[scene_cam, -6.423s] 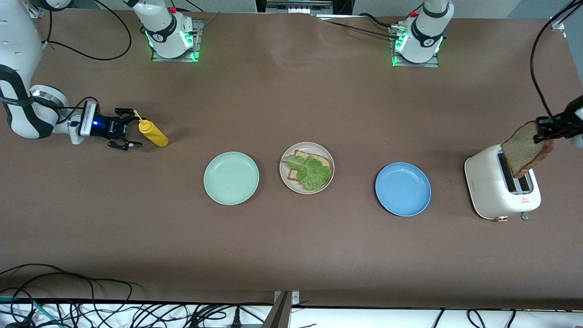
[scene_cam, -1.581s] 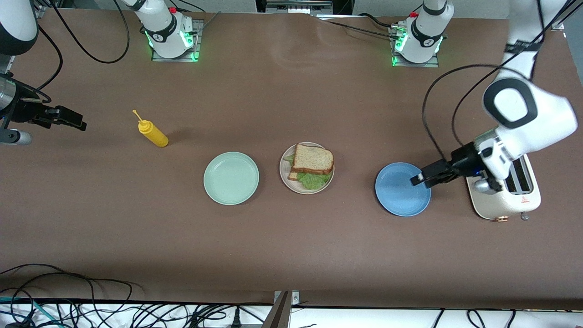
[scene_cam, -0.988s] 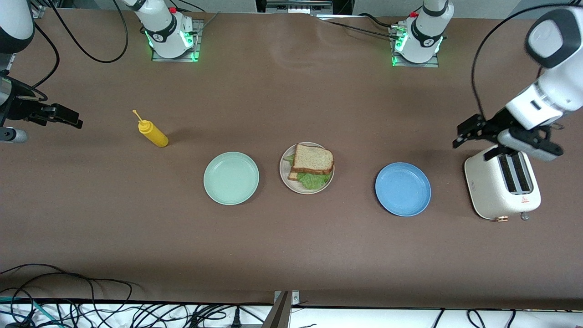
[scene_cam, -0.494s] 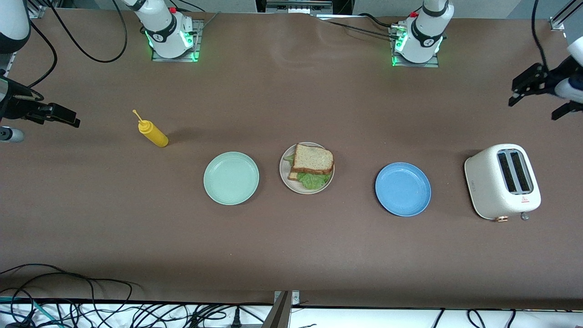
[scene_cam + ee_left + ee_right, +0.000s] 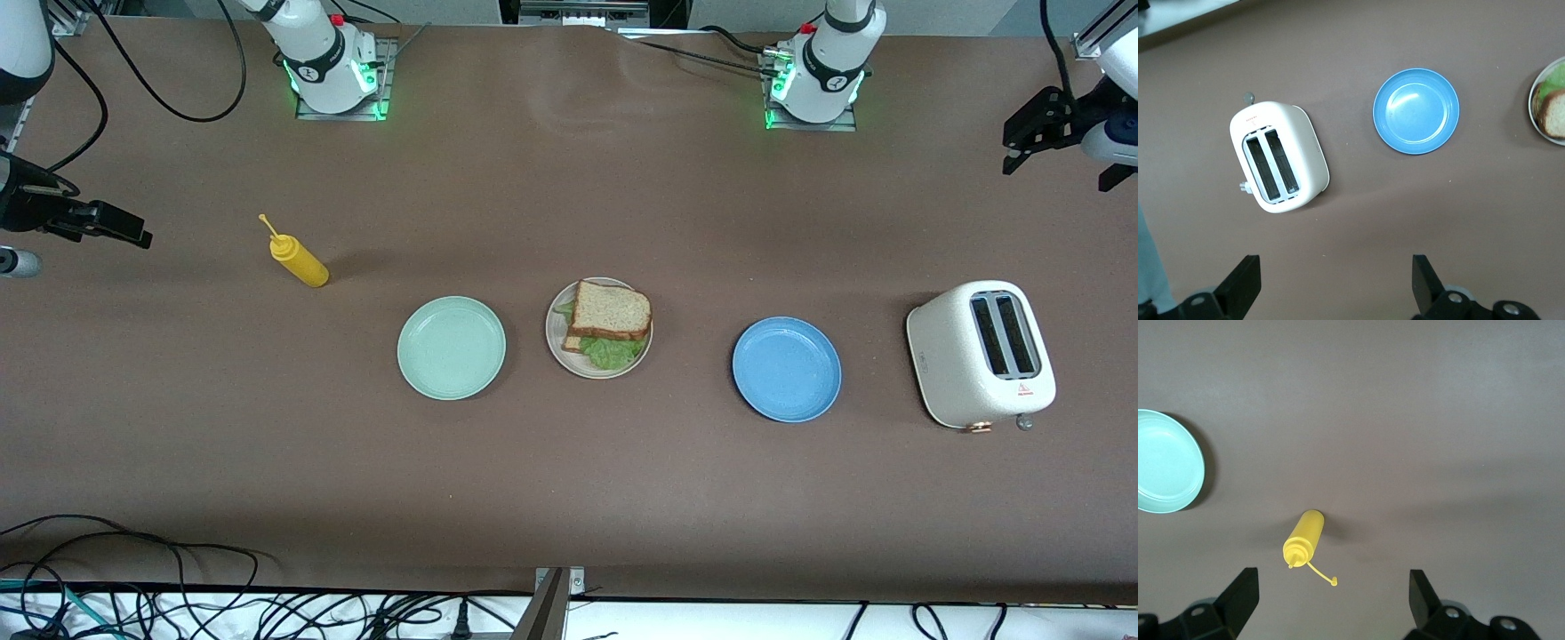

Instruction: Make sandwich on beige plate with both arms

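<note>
The sandwich (image 5: 610, 313) lies on the beige plate (image 5: 553, 343) at the table's middle: a speckled bread slice on top, green lettuce (image 5: 609, 353) sticking out under it, and a second slice's corner below. The left wrist view shows the sandwich (image 5: 1554, 115) only at its picture edge. My left gripper (image 5: 1062, 164) (image 5: 1335, 287) hangs open and holds nothing, high over bare table at the left arm's end, by the toaster. My right gripper (image 5: 129, 231) (image 5: 1331, 603) is open too with nothing between its fingers, over bare table at the right arm's end, beside the mustard bottle.
A mint green plate (image 5: 451, 348) (image 5: 1165, 461) and a blue plate (image 5: 787, 369) (image 5: 1416, 111) flank the beige one. A white toaster (image 5: 981, 354) (image 5: 1278, 157) with unfilled slots stands at the left arm's end. A yellow mustard bottle (image 5: 299, 259) (image 5: 1305, 537) stands toward the right arm's end.
My left gripper has swung up from over the toaster toward the table's edge at its own end. The right gripper has risen well up and moved outward, turning far round. The sandwich has not moved.
</note>
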Controlling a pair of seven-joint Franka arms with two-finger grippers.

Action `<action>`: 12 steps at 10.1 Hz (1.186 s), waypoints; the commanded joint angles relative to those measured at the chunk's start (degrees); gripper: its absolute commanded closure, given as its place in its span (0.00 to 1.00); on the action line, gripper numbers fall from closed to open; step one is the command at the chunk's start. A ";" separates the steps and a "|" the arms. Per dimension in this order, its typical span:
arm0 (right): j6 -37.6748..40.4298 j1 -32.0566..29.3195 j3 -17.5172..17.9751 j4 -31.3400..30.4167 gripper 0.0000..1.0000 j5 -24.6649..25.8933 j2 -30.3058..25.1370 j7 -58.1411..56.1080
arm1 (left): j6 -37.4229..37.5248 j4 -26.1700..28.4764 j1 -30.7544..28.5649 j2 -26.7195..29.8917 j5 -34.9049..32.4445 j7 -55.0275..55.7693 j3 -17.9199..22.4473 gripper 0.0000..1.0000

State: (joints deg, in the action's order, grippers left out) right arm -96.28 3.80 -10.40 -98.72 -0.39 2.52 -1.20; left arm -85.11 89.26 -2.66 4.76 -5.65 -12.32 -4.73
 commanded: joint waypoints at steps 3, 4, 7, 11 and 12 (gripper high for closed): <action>1.10 0.50 -0.41 1.07 0.00 0.66 -0.33 -0.91 | 1.53 -3.12 -0.50 -1.76 3.95 5.53 0.69 0.00; 1.10 0.50 -0.41 1.16 0.00 0.66 -0.33 -0.82 | 1.97 -4.78 -0.68 -2.90 3.97 7.03 0.60 0.00; 1.10 0.50 -0.41 1.16 0.00 0.57 -0.33 -0.82 | 3.73 -6.21 -1.82 -4.49 4.59 7.40 0.60 0.00; 1.10 0.50 -0.41 1.16 0.00 0.48 -0.33 -0.39 | 3.73 -6.12 -2.79 -4.93 8.02 7.75 0.69 0.00; 1.10 0.50 -0.32 1.16 0.00 0.48 -0.33 0.05 | 3.73 -6.12 -2.79 -4.94 8.02 7.75 0.69 0.00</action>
State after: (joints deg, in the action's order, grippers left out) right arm -96.24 3.82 -10.40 -98.22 -0.39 2.52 -1.22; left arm -82.95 85.34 -4.78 0.75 0.99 -4.97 -3.77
